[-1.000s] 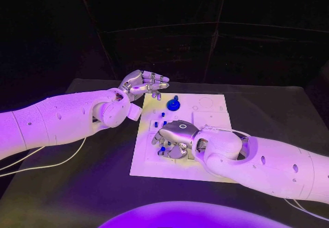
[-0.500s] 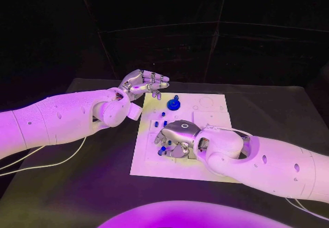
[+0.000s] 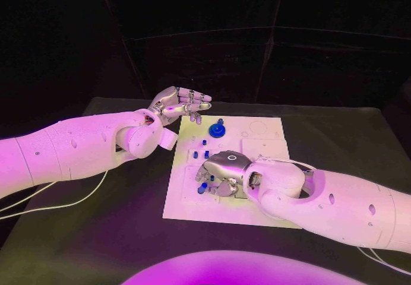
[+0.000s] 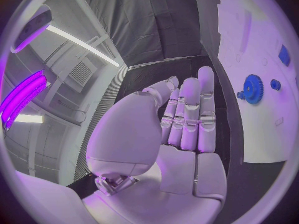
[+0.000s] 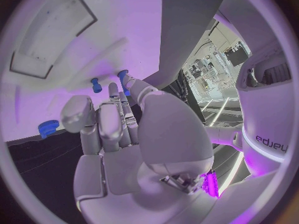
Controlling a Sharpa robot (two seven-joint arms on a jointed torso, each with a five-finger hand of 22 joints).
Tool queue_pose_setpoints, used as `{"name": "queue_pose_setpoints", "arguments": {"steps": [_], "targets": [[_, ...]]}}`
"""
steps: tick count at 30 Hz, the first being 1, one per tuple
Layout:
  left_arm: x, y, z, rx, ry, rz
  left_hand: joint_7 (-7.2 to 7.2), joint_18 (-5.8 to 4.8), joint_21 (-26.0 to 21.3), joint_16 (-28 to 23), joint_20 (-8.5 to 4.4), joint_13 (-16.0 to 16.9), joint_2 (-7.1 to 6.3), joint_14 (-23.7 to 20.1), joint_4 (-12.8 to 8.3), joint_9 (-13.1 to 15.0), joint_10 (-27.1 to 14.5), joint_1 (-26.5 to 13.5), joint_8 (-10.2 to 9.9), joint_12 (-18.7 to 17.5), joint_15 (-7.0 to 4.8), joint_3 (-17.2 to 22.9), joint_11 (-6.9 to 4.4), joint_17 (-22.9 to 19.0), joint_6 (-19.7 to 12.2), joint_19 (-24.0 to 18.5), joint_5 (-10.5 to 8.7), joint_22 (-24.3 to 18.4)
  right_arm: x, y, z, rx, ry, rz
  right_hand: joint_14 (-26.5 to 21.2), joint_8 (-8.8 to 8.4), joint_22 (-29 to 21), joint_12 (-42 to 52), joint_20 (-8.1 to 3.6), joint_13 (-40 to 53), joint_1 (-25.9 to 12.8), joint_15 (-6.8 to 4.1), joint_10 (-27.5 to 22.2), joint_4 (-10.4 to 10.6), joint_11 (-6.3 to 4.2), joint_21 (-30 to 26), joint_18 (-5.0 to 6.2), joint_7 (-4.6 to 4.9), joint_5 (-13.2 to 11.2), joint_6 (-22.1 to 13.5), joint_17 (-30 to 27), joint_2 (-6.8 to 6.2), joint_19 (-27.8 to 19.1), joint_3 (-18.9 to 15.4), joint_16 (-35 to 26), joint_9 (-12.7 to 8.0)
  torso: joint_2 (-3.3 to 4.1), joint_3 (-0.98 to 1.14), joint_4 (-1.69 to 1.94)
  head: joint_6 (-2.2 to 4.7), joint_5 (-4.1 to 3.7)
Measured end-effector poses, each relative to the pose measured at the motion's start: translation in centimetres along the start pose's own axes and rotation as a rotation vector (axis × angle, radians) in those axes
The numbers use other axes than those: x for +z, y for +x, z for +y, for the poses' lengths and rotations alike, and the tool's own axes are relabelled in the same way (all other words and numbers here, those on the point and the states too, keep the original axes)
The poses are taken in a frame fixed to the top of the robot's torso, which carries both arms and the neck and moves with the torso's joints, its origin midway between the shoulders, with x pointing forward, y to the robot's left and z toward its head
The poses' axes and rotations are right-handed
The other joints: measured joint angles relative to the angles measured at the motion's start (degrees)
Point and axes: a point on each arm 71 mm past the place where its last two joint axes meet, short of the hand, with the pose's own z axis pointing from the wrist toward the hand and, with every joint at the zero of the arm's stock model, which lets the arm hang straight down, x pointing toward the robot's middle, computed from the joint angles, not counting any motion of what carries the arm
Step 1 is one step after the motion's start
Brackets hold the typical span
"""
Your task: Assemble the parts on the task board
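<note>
I see the white task board (image 3: pixel 261 145) at the centre of the black table (image 3: pixel 111 237). My right hand (image 3: pixel 221 172) hovers over its lower half, fingers curled above small blue parts (image 3: pixel 203 189); whether they pinch one, I cannot tell. My left hand (image 3: pixel 178 105), upper centre, holds nothing, fingers loosely curled, near a blue gear (image 3: pixel 217 128).

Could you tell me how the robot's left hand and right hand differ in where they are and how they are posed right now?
The left hand is raised beside the far left corner of the task board, off the plate; the right hand hovers over the board's middle. The left hand has its fingers curled and nothing in them; the right hand faces palm down among small blue parts, and whether it holds one cannot be told. Both are silver hands on white arms.
</note>
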Motion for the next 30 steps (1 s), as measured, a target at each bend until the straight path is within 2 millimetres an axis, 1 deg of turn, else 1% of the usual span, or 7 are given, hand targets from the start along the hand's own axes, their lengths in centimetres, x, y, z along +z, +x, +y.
{"name": "queue_pose_setpoints", "arguments": {"steps": [3,6,7,11,24,25,30], "targets": [[0.01,0.0,0.0,0.0,0.0,0.0,0.0,0.0,0.0,0.0,0.0,0.0,0.0,0.0,0.0,0.0,0.0,0.0,0.0,0.0,0.0,0.0,0.0,0.0,0.0,0.0,0.0,0.0,0.03,-0.01,0.06,-0.001,-0.001,0.0,0.2,0.25,0.6,0.4,-0.41,0.1,1.3,-0.21,1.5,-0.7,-0.23,0.4,0.0,-0.19,-1.8,0.8,0.3,0.71,0.4,1.7,0.2,0.1,0.0,0.01,0.0,-0.01,-0.02],[0.01,0.0,0.01,0.0,0.0,0.0,0.0,0.0,0.0,0.0,0.0,0.0,0.0,0.0,0.0,0.0,0.0,0.0,0.0,0.0,0.0,0.0,0.0,0.0,0.0,0.0,0.0,0.0,0.06,-0.02,0.14,-0.001,-0.004,-0.001,0.0,0.29,1.1,0.5,-0.43,0.2,1.7,-0.41,2.6,-1.2,-0.45,0.7,0.01,-0.41,-2.6,1.6,0.3,1.15,0.4,2.8,0.2,0.1,0.01,0.01,0.0,-0.03,-0.08],[0.02,0.01,0.01,0.0,0.0,0.0,0.0,0.0,0.0,0.0,0.0,0.0,0.0,0.0,0.0,0.0,0.0,0.0,0.0,0.0,0.0,0.0,0.0,0.0,0.0,0.0,0.0,0.0,0.09,-0.03,0.19,-0.001,-0.006,-0.002,0.0,0.29,1.3,0.7,-0.63,0.2,1.7,-0.42,2.9,-1.3,-0.45,0.7,0.0,-0.34,-2.7,1.7,0.3,1.15,0.6,3.0,0.2,0.1,0.01,0.01,0.0,-0.03,-0.09],[0.02,0.0,0.02,0.0,-0.001,0.0,0.0,0.0,0.0,0.0,0.0,0.0,0.0,0.0,0.0,0.0,0.0,0.0,0.0,0.0,0.0,0.0,0.0,0.0,0.0,0.0,0.0,0.0,0.12,-0.04,0.31,-0.002,-0.011,-0.002,0.0,0.5,1.6,0.7,-0.65,0.3,1.7,-0.83,3.6,-1.5,-0.75,1.1,0.0,-0.64,-2.7,2.0,0.3,1.15,0.6,3.5,0.2,0.1,0.01,0.01,0.0,-0.09,-0.12],[0.01,-0.14,0.08,0.001,-0.009,-0.003,0.0,0.0,0.0,0.0,0.0,0.0,0.0,-0.2,0.0,0.0,0.0,0.0,0.0,0.0,0.21,0.0,0.0,0.0,0.0,0.0,0.0,0.0,0.15,-0.03,0.49,0.004,-0.018,0.001,0.0,0.5,1.7,0.7,-0.83,0.3,1.7,-0.83,3.6,-1.5,-0.75,1.1,0.0,-0.63,-2.7,2.0,0.2,1.15,0.8,3.5,0.2,0.1,0.02,0.01,0.0,-0.1,-0.29],[0.0,-0.15,0.09,0.001,-0.01,-0.003,0.0,0.0,0.0,0.0,0.0,0.0,0.0,-0.2,0.0,0.0,0.0,0.0,0.0,0.0,0.2,0.0,0.0,0.0,0.0,0.0,0.0,0.0,0.14,-0.03,0.48,0.005,-0.018,0.002,0.0,0.5,1.7,0.7,-0.83,0.3,1.7,-0.83,3.6,-1.5,-0.76,1.1,0.01,-0.44,-2.7,2.2,0.2,1.15,0.8,3.5,0.2,0.1,0.02,0.01,0.0,-0.1,-0.3],[0.0,-0.19,0.11,0.002,-0.012,-0.004,0.0,0.0,0.0,0.0,0.0,0.0,0.0,-0.2,0.0,0.0,0.0,0.0,0.0,0.0,0.2,0.0,0.0,0.0,0.0,0.0,0.0,0.0,0.14,-0.02,0.58,0.008,-0.02,0.006,0.0,0.5,1.7,0.7,-0.83,0.3,1.7,-0.83,3.6,-1.6,-0.76,1.1,0.01,-0.5,-2.7,2.7,0.2,1.15,0.8,3.8,0.2,0.1,0.02,0.0,0.0,-0.13,-0.32]]}}
